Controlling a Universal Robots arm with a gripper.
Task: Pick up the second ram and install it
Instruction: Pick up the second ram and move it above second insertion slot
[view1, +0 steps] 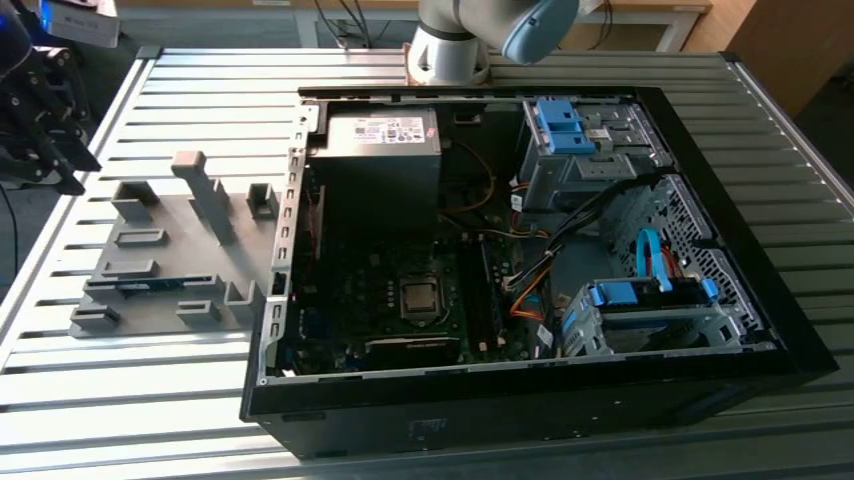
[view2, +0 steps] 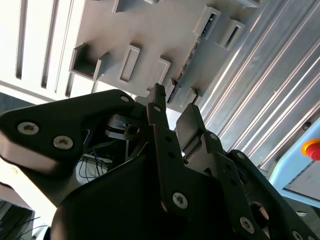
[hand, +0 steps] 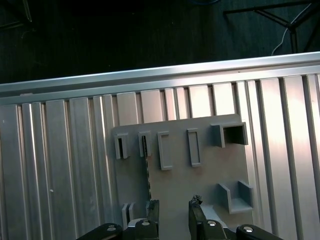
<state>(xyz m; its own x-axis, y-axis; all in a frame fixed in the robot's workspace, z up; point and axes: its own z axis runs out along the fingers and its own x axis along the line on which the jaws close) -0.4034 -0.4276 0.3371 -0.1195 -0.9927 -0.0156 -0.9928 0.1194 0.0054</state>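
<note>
Ribbed metal table bears gray rack holding second ram; jaws parted, empty.

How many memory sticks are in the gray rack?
1. The memory stick stands on edge in a slot of the gray rack, beside the computer case. The rack's other slots look empty.

Claw spread apart, empty, aimed downward

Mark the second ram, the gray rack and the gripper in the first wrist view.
second ram (hand: 148, 180): first wrist view, on its thin edge that faces the camera.
gray rack (hand: 200, 185): first wrist view, on the bare flat base plate.
gripper (hand: 174, 206): first wrist view, midway between its open fingertips.
</note>
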